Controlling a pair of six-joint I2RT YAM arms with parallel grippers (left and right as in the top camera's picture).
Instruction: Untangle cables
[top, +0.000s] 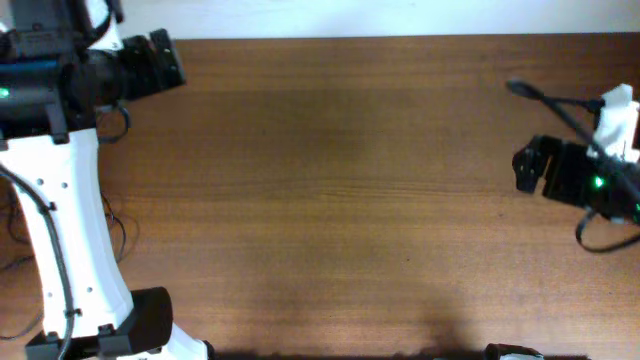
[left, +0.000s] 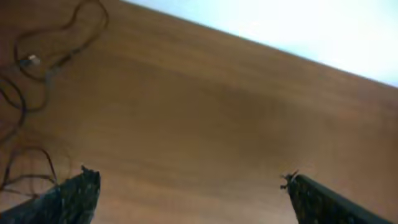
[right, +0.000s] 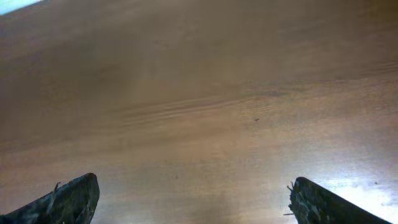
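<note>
Cables (left: 50, 68) — thin black cords in loose, tangled loops on the worktop (top: 330, 180), up-left in the left wrist view.
One pale plug (left: 30, 60); cord count unclear. Smooth brown wood-grain — left claw (left: 189, 176) and right claw (right: 193, 180) both spread wide, empty.

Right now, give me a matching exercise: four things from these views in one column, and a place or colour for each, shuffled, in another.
Column one:
1. left tool
2. right tool
3. cables
4. table

Column two:
a. brown wood
b. right side of the overhead view
c. thin black loops at the left edge of the left wrist view
d. upper left corner of the overhead view

Pairs: 1-d, 2-b, 3-c, 4-a.
</note>
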